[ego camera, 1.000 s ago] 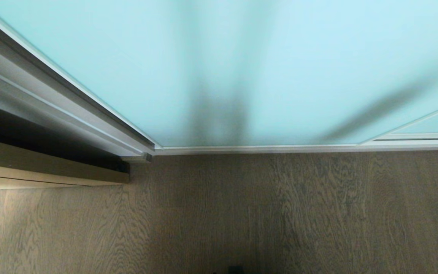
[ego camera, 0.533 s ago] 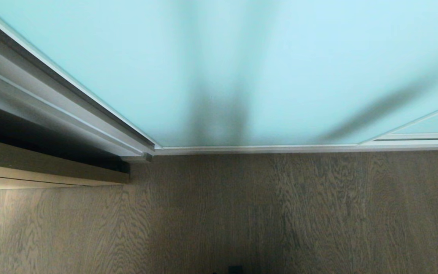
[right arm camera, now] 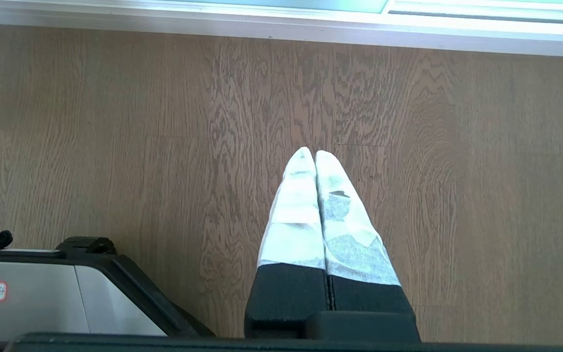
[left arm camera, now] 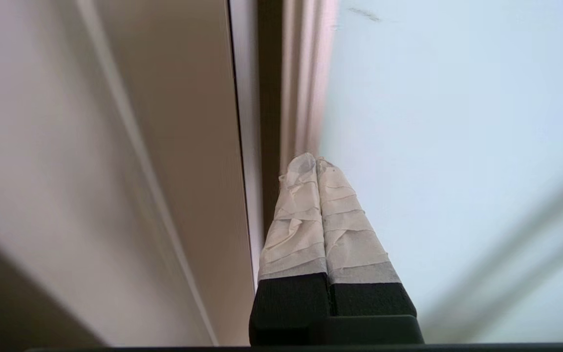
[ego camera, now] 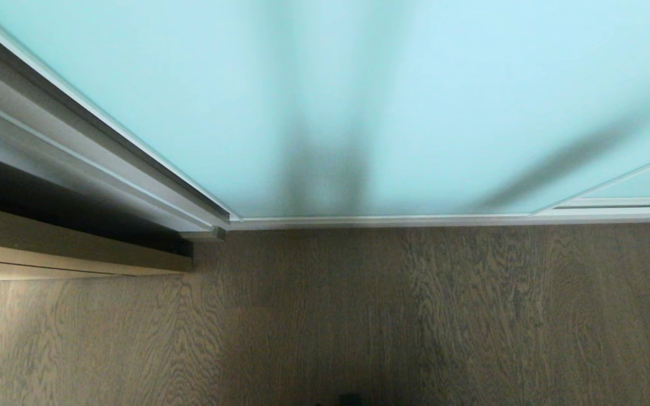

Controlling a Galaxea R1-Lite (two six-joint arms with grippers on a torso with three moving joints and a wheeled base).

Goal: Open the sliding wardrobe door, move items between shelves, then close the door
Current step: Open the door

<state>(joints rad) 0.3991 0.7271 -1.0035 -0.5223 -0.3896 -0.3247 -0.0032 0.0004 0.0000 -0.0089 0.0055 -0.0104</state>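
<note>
Left claw (left arm camera: 315, 161), fingers pressed together, empty, beside sliding wardrobe door (left arm camera: 457, 122) frame.

Below me the floor (ego camera: 415, 316) is brown wood-grain board, its wavy grain running toward the wardrobe. On my left stands a light wood cabinet front (ego camera: 65, 251), its base meeting the floor, with a dark gap (ego camera: 48, 203) between it and the pale silver frame rails (ego camera: 77, 146) beside it. Soft daylight lies over the boards, brighter toward the left edge and dimmer in the middle. A thin white strip (ego camera: 443, 220) borders the floor's far edge.
</note>
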